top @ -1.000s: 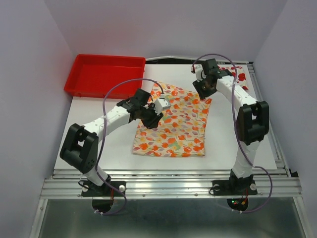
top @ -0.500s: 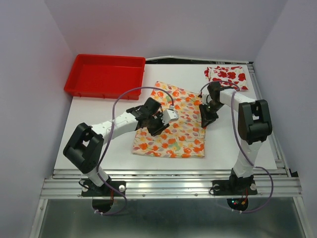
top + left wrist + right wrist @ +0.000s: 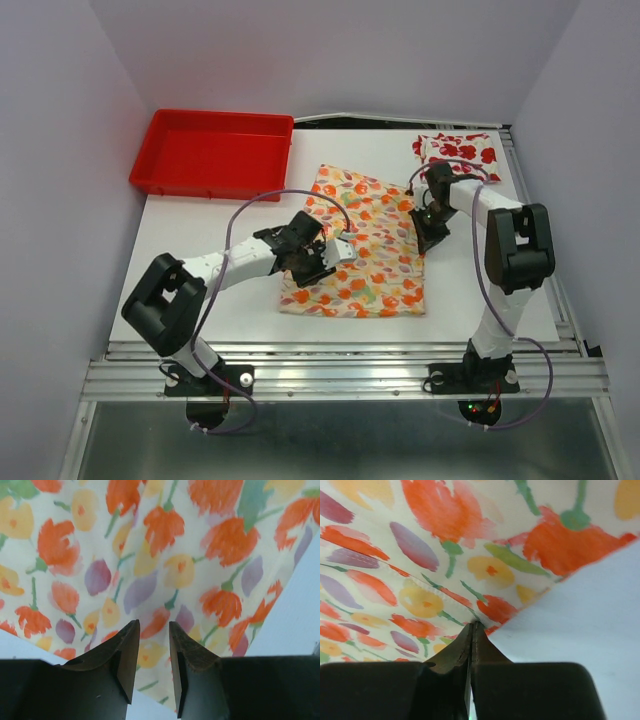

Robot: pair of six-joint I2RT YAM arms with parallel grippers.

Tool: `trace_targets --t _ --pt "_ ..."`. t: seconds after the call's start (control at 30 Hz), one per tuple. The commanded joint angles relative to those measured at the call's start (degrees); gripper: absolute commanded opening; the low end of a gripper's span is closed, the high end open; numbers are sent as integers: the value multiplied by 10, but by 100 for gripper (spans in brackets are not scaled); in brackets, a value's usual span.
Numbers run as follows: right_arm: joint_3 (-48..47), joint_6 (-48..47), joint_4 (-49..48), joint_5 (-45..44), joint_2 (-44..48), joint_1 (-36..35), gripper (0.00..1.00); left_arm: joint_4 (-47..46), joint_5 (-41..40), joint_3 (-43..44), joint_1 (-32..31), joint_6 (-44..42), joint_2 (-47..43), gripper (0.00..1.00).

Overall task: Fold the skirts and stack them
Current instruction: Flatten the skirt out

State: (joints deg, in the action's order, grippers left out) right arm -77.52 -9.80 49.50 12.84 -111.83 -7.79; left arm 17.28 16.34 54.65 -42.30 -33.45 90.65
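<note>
The cream skirt (image 3: 375,240) with small orange, red and yellow marks lies spread in the middle of the table. My left gripper (image 3: 320,266) is low over its near left edge, and in the left wrist view (image 3: 152,625) the jaws stand a narrow gap apart with the cloth (image 3: 165,555) showing between them. My right gripper (image 3: 430,230) is at the skirt's right edge, and in the right wrist view (image 3: 472,625) it is shut on the hem (image 3: 420,555). The white skirt with big red flowers (image 3: 460,150) lies folded at the back right.
A red plastic tray (image 3: 200,150) stands at the back left. White walls close in the table on both sides and behind. Bare white tabletop shows beside the cloth in the left wrist view (image 3: 300,610) and in the right wrist view (image 3: 580,605).
The right gripper came down from the back right to the cream skirt's right edge. The left gripper moved nearer and lower to the left edge. The skirt shifted slightly right.
</note>
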Motion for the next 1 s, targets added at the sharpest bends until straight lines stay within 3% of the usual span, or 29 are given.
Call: trace_targets --t 0.0,0.03,0.1,0.13,0.2,0.37,0.5,0.73,0.97 --pt "11 -108 -33 -8 93 4 7 42 17 -34 -1 -56 -86 41" --pt "11 -130 -27 7 116 4 11 50 17 -34 0 -57 -86 41" --pt "26 -194 -4 29 161 4 29 67 37 -44 1 -69 -113 41" --pt "35 -215 3 42 206 4 44 86 40 -44 5 -72 -122 43" --pt "72 -273 14 50 255 4 53 118 58 -40 13 -85 -129 47" --pt "178 -352 28 19 389 -90 52 140 90 -58 56 -122 -158 55" --pt "266 -351 16 5 441 -182 51 169 126 -41 120 -131 -144 61" --pt "333 -336 -28 -46 439 -286 51 198 152 -24 155 -142 -126 64" --pt "375 -347 -73 -82 427 -298 50 168 137 -71 155 -168 -137 64"
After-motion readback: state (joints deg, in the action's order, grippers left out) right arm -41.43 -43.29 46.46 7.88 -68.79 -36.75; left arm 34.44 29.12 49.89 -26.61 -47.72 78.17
